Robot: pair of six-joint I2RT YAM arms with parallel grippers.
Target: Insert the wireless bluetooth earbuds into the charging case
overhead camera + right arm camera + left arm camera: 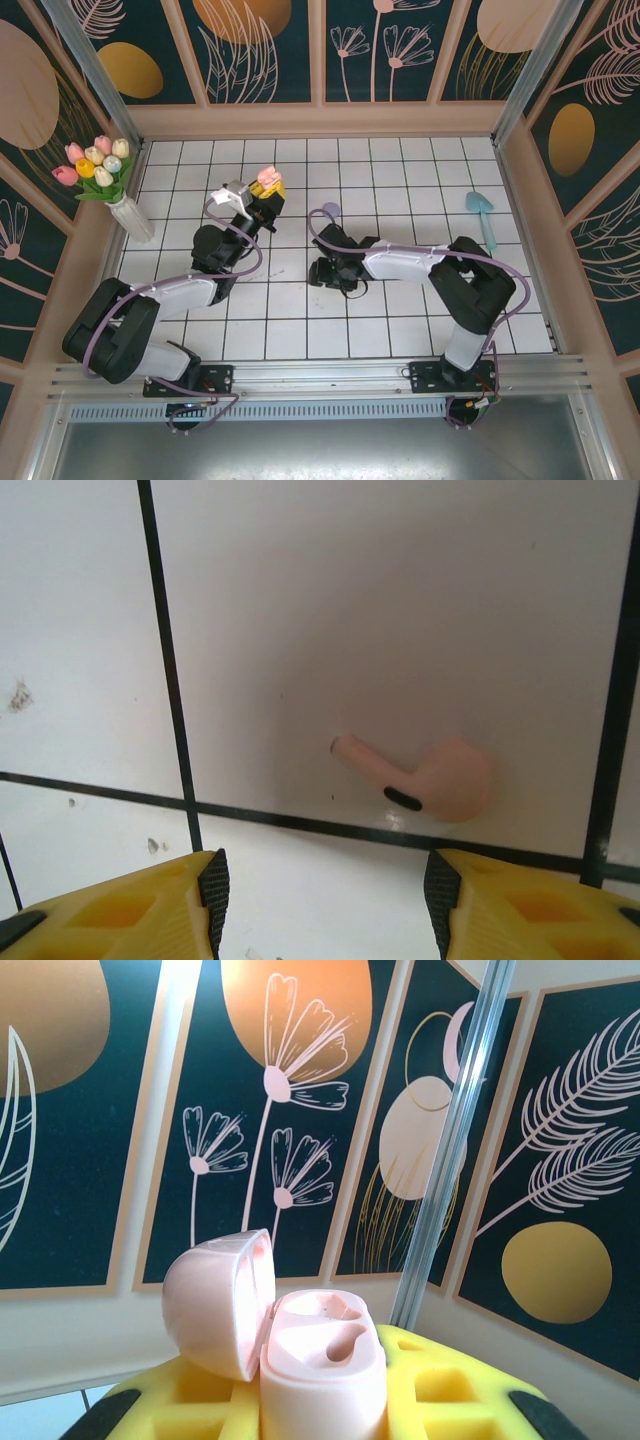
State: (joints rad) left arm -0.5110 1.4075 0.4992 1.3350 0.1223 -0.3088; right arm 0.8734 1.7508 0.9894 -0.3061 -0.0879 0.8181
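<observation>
- Pale pink charging case (322, 1370): clamped between the yellow fingers of the left end effector (262, 200) and raised off the surface, with the lid (215, 1305) hinged open. It is found beyond and to the left of the right end effector. It is judged to be held this way so that its wells, which appear unfilled, are presented for loading.
- Empty right end effector (320, 910): the fingers are spread wide and nothing is gripped. It is pointed down at the tiled surface (400, 600), and is judged to be lined up for a pick.
- Pale pink earbud (430, 780): laid on its side on a white tile just ahead of the right end effector. It is offset toward the finger seen on the right in the wrist view and is touched by neither finger.
</observation>
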